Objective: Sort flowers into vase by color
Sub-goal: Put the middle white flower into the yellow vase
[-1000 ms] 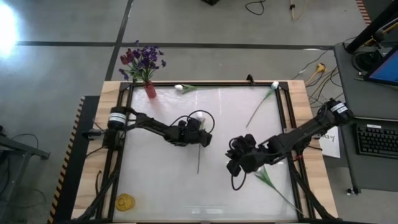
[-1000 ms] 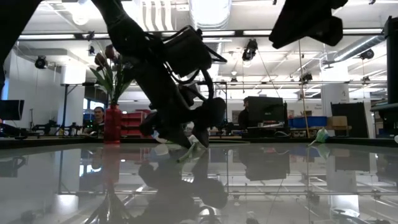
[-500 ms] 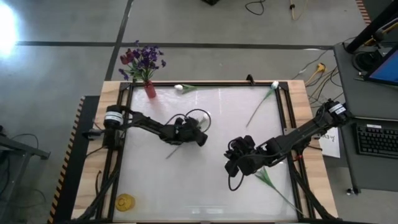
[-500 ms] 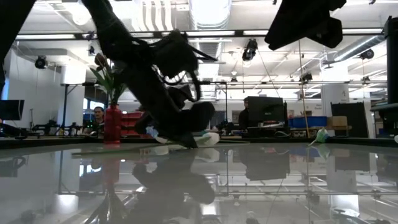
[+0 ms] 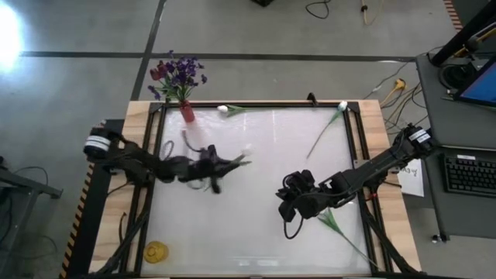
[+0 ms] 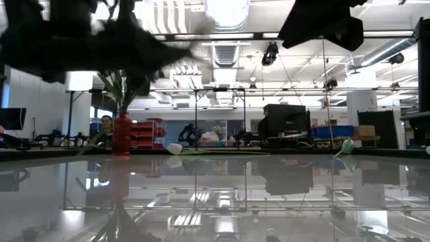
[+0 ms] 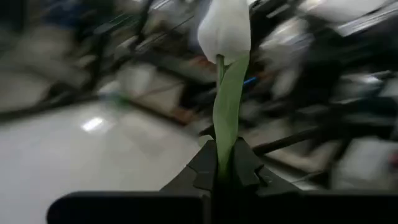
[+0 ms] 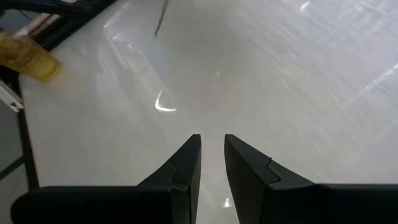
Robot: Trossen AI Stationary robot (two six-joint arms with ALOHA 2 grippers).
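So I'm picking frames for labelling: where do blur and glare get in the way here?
Left wrist view: the room behind smears with motion, though the white tulip in the left gripper stays crisp. Low view: the arms are backlit silhouettes, the nearer one smeared, and the glossy table mirrors the ceiling lights. High view: the left gripper is blurred.

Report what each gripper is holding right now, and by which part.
The left gripper is shut on a white tulip, pinching its green stem below the bud. The right gripper holds nothing; its fingers hang slightly apart above the bare table.
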